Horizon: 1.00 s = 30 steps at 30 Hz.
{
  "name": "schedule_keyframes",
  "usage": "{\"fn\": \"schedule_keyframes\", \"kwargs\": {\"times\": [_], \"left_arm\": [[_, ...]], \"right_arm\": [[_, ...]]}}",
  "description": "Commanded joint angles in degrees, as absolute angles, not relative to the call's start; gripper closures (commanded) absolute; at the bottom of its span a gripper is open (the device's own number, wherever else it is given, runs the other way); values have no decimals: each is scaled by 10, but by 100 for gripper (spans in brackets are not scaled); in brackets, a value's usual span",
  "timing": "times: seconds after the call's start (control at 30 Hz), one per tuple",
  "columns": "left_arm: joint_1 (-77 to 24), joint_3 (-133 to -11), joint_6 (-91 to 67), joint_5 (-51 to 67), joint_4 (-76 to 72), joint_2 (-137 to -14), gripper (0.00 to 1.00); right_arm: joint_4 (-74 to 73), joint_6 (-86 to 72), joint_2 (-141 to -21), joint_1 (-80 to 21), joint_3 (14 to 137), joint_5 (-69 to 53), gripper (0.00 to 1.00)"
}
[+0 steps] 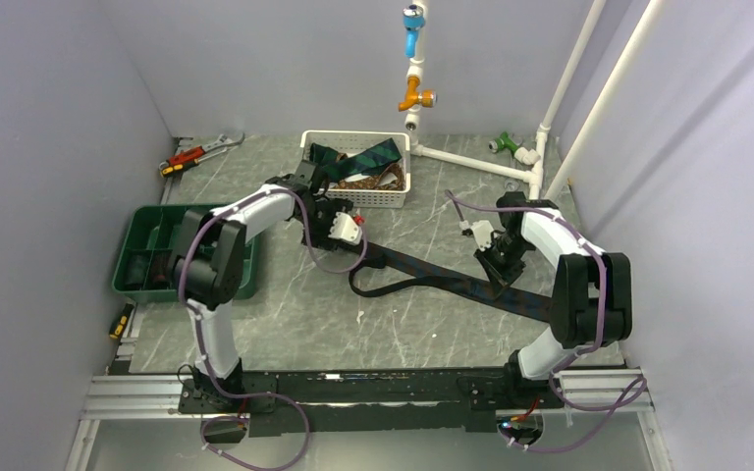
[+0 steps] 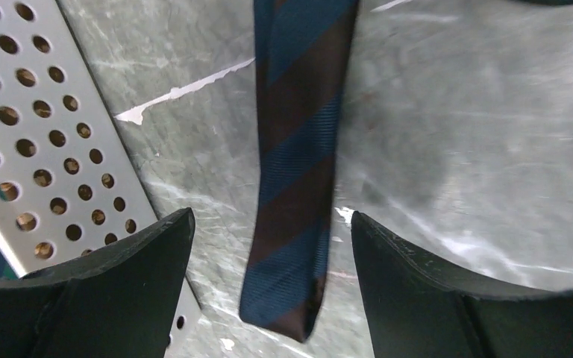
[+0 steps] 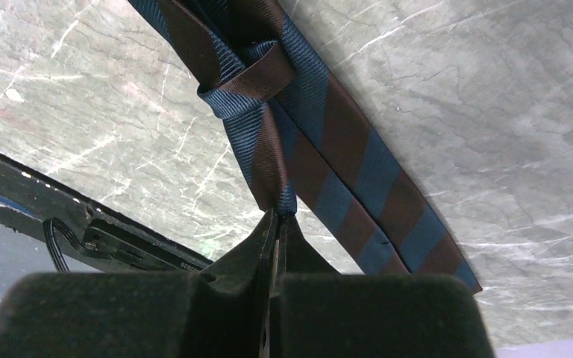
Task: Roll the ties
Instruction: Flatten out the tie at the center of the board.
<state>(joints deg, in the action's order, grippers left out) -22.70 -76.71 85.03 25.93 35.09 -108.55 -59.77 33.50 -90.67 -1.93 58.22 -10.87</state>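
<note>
The long navy-and-brown striped fabric necktie lies unrolled on the table, running diagonally from beside the basket down toward the right arm, with a loose bend partway along. Its folded middle lies flat between the spread jaws of the left gripper, which straddle it without touching it. Further along, the right gripper is clamped tight on the narrow end tip of the same tie, lifting the fabric slightly where the band crosses over itself. Judging from this, the rolling has not really begun: no coil shows anywhere, and this tie looks merely laid out and gathered at one point. A green plaid tie and a brown patterned tie lie loose in the white perforated plastic basket, so they too seem left to do. The grey marbled tabletop also carries a dark green compartment tray on the left and red-handled hand tools at the far corner, with white plastic piping and plain pale walls around
</note>
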Motion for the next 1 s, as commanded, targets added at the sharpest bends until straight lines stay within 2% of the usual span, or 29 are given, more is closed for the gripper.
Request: {"fn": "schedule_keyframes", "kwargs": {"times": [0.0,0.07,0.13,0.33,0.4,0.47,0.63,0.87,0.97], "left_arm": [[-227,-835,892,212,388,-1151,20],[-226,-844,904,192,408,-1165,23],[-226,-828,915,171,397,-1166,30],[-203,-806,905,169,432,-1129,78],[-185,-793,907,184,444,-1102,91],[-165,-788,909,208,468,-1077,99],[-135,-795,926,248,561,-1049,100],[-131,-767,929,259,647,-1022,88],[-123,-760,901,254,638,-1017,87]], "right_arm": [[-617,335,-892,-17,611,-121,100],[-620,333,-894,-17,617,-117,100],[-619,335,-894,-17,617,-110,100],[-614,358,-869,-10,590,-71,100],[-601,367,-858,-3,572,-47,100],[-588,370,-856,21,556,-31,100],[-530,372,-890,40,522,-3,100],[-457,375,-947,40,497,16,100],[-444,389,-957,41,485,27,100]]}}
